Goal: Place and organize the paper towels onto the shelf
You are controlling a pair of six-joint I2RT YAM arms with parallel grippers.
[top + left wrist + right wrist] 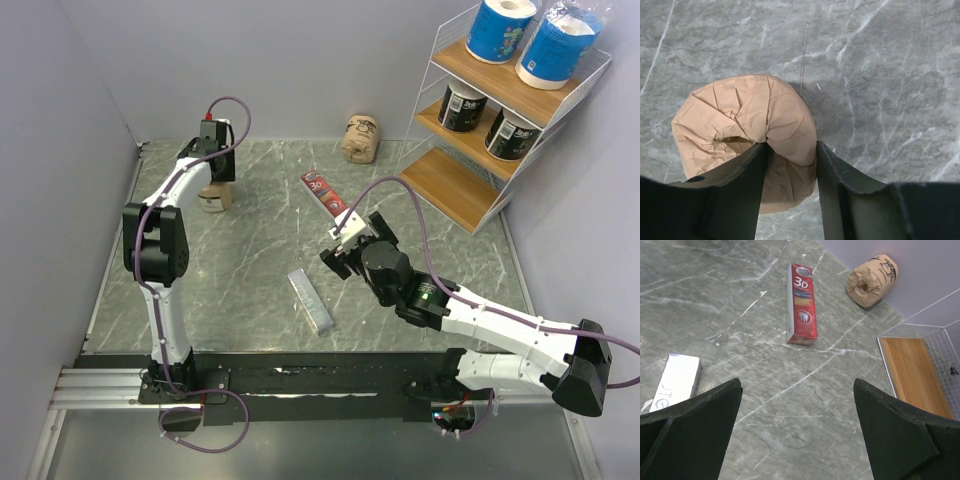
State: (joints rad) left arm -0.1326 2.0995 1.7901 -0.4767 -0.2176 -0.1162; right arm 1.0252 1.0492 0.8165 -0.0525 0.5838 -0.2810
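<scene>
Grey marbled table [250, 230] enclosed by pale walls, with the shelf [455, 185] standing at its back right corner.

**Progress.** Four of the six paper towels are stowed. The two blue rolls [500, 28] stand on the top tier and the two black rolls [462, 105] on the middle tier. The bottom tier is bare wood. Two rolls remain on the table. The back tan roll [360, 138] lies on its side near the rear wall, just left of the shelf. The left tan roll [213, 195] stands far from the shelf, at the table's left side. The task is judged roughly two-thirds complete, the bottom tier being the likely place for the tan pair.

**Pincers.** The left pincer [790, 150] is closed narrowly on the left tan roll [740, 120]. One finger sits in the crumpled centre hollow and the other against the outer wall. The right pincer [797, 385] is spread wide and holds nothing, hovering above mid-table.

**Views compared.** Only the overhead view shows the filled tiers and both arms together. Only the left wrist view shows how the fingers meet the wrap. The right wrist view shows the back tan roll [872, 280] and the empty bottom tier. It also shows clearly a red packet [801, 305] and a grey bar [677, 380], neither part of the task.
</scene>
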